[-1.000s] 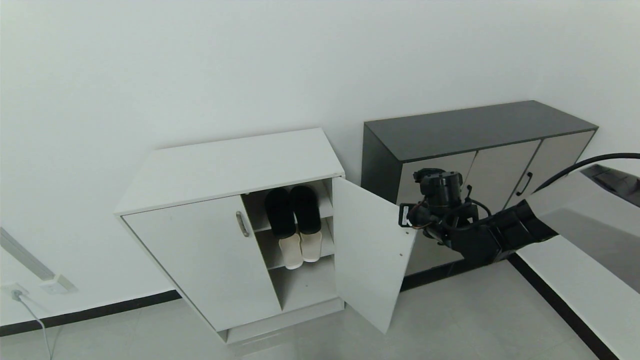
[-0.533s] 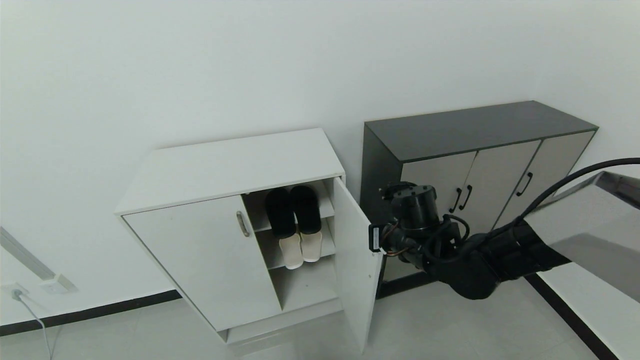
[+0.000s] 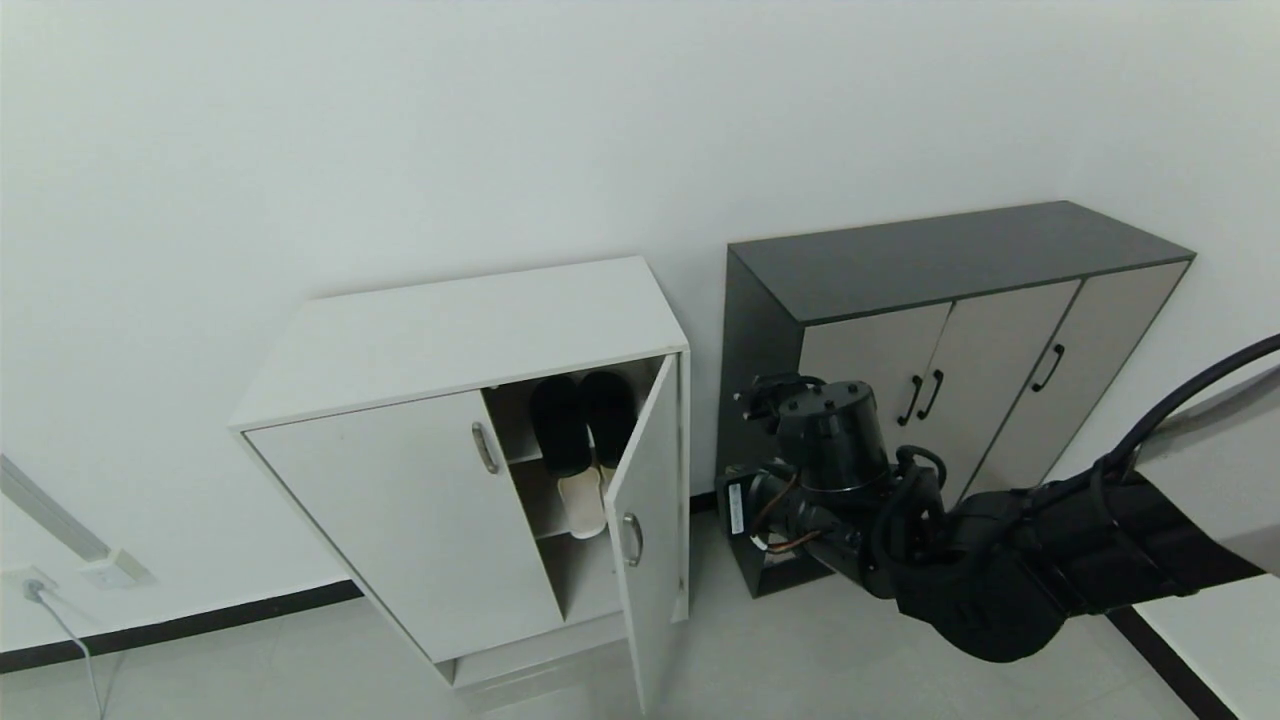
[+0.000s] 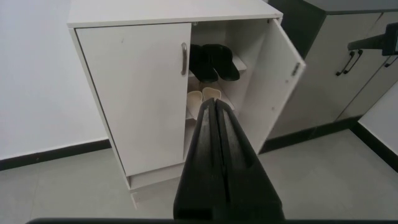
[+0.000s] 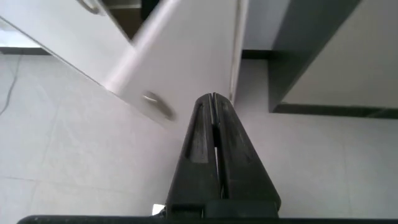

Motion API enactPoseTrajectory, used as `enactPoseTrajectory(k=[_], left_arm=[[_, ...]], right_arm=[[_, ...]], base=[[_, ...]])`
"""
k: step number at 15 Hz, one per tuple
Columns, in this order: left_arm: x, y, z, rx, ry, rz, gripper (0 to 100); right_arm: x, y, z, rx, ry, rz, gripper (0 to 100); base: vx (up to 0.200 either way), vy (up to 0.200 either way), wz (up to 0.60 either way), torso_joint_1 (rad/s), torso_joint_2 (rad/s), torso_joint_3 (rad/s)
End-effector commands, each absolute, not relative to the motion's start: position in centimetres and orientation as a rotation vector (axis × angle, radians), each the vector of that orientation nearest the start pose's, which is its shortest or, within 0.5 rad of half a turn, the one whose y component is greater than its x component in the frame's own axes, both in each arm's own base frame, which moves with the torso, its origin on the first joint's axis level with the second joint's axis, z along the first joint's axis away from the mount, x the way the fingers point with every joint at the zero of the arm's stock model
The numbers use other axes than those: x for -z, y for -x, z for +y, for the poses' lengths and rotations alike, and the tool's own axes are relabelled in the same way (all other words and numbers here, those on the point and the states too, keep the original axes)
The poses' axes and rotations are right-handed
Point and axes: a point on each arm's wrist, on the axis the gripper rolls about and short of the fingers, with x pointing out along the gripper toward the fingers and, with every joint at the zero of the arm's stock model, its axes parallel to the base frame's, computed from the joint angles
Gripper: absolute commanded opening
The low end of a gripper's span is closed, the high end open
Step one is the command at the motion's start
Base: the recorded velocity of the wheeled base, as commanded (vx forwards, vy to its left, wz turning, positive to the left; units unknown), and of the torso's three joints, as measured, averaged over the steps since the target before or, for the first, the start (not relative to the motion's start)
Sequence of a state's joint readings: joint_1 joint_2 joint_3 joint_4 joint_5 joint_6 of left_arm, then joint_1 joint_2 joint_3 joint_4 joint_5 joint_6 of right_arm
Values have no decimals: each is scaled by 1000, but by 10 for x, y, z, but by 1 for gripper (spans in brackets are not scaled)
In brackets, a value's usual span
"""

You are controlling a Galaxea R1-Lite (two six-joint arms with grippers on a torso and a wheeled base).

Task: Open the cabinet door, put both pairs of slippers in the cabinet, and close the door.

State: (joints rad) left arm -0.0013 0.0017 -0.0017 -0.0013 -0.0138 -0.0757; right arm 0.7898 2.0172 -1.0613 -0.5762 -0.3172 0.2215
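1. The cabinet door (image 3: 648, 520) on the right side of the white cabinet (image 3: 470, 330) stands partly open, angled out over the floor, with its metal handle (image 3: 632, 538) facing the room.
2. Through the gap, the black slippers (image 3: 583, 420) sit side by side on the upper shelf, toes pointing inward.
3. Right under them, on the next shelf down, are the white slippers (image 3: 582, 500), heels poking out toward the front. The lowest compartment is empty.
4. The cabinet's left door (image 3: 400, 510) is flat shut, its handle (image 3: 485, 447) just beside the opening.
5. Right gripper (image 5: 214, 99): fingers pressed together, nothing between them. It points at the outer face of the door (image 5: 186, 56), close to it, near the blurred handle (image 5: 155, 106). I can't tell whether it touches.
6. The right arm (image 3: 830, 440) sits low between the white cabinet and the dark cabinet (image 3: 950, 250) next to it.
7. Left gripper (image 4: 214, 106): also closed tight and holding nothing. It hangs well back from the cabinet, aimed at the opening where both pairs (image 4: 214, 61) (image 4: 202, 99) show.
8. Far left, a cable runs down from a wall socket (image 3: 30, 585).
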Motion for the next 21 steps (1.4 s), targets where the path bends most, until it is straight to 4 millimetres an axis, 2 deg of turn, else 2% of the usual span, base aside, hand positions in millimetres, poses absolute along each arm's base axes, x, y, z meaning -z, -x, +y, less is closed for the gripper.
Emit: enactPoseTrajectory(k=[1, 6, 11, 15, 21], left_arm=[[-76, 23, 0, 15, 77, 1, 0], [-76, 23, 0, 14, 77, 1, 0], [-76, 23, 0, 15, 75, 1, 0], [-76, 23, 0, 15, 75, 1, 0], [-76, 23, 0, 15, 74, 1, 0]], right_arm=[[-136, -274, 269, -438, -9, 371, 0], [-131, -268, 272, -471, 4, 316, 0], [-132, -268, 273, -478, -11, 285, 0], [-125, -268, 272, -504, -17, 278, 0], [-106, -272, 259, -485, 32, 234, 0]], base=[[0, 0, 0, 0, 0, 0], [0, 0, 0, 0, 0, 0], [0, 0, 600, 0, 3, 0], [0, 0, 600, 1, 2, 4], [0, 0, 0, 0, 0, 0]])
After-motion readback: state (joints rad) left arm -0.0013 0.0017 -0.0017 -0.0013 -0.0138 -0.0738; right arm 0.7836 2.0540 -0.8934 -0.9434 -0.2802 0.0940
